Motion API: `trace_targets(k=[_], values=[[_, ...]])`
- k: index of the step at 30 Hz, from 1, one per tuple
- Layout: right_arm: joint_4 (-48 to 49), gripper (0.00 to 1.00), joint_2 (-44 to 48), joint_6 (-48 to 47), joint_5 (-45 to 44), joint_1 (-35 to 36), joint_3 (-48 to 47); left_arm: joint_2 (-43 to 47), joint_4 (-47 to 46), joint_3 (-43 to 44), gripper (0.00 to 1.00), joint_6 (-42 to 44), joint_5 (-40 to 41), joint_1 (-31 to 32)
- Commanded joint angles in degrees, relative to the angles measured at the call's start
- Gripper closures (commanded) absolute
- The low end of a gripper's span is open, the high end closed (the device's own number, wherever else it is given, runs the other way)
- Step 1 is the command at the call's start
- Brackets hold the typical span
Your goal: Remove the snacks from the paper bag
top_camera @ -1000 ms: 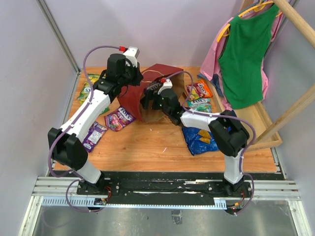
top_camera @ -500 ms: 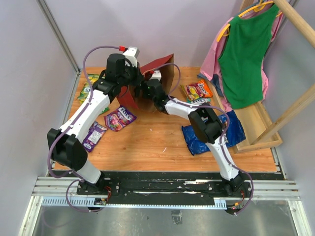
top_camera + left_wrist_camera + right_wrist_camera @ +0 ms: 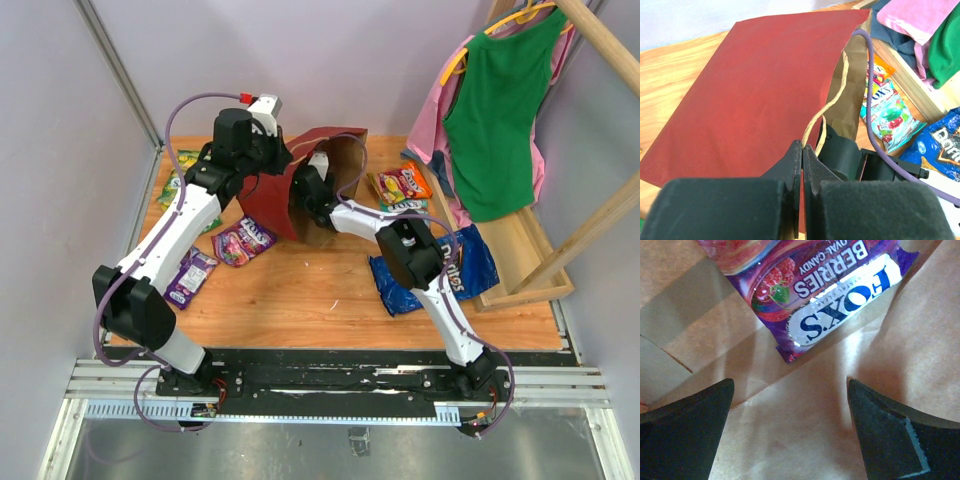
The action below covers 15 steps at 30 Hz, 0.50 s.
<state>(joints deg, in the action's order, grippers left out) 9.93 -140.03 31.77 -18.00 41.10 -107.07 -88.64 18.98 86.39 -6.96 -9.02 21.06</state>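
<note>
The red paper bag point(image 3: 270, 192) lies on its side at the back of the table, its brown mouth facing right; it fills the left wrist view point(image 3: 750, 95). My left gripper point(image 3: 803, 147) is shut on the bag's beige loop handle point(image 3: 822, 117). My right gripper point(image 3: 790, 385) is open inside the bag, over brown paper, with a purple snack packet point(image 3: 810, 285) just ahead of its fingertips point(image 3: 865, 395). In the top view the right wrist point(image 3: 312, 190) reaches into the bag's mouth. Other snacks lie outside: purple packets point(image 3: 243, 241), a blue chip bag point(image 3: 410, 282), orange-red point(image 3: 405, 182) and teal-white point(image 3: 887, 117) packets.
A green-yellow packet point(image 3: 178, 185) lies at the far left. Green and pink garments point(image 3: 495, 110) hang on a wooden rack at the right, over a wooden tray point(image 3: 530, 255). Grey walls close in the back and left.
The right arm has swung left and pushed its gripper into the bag's mouth. The bag's top side was lifted and tilted by the handle. The left gripper stayed on the handle.
</note>
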Motion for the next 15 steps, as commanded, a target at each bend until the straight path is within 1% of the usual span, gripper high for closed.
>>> trace_targets(k=[1,4,7,10,15], values=[[-8.62,0.02,-0.01,5.89,-2.26,-1.09,-2.83,1.84,-1.43,1.03,0.99,-1.16,-2.83,-0.33],[-10.77,0.01,-1.33,11.92,-1.52,-1.06,-4.18,1.89,-1.75,0.8,0.99,-1.38,-2.83,-0.38],[-14.97,0.01,-3.8,14.16,-3.68,-0.84,-8.38,1.93,-1.76,0.89,0.99,-1.47,-3.17,-0.34],[-17.82,0.01,-6.33,14.22,-4.98,-0.73,-12.48,1.92,-1.82,0.71,0.99,-1.48,-3.32,-0.32],[-20.6,0.01,-10.05,11.75,-6.86,-0.61,-18.37,1.91,-2.02,0.45,0.99,-1.48,-3.38,-0.32]])
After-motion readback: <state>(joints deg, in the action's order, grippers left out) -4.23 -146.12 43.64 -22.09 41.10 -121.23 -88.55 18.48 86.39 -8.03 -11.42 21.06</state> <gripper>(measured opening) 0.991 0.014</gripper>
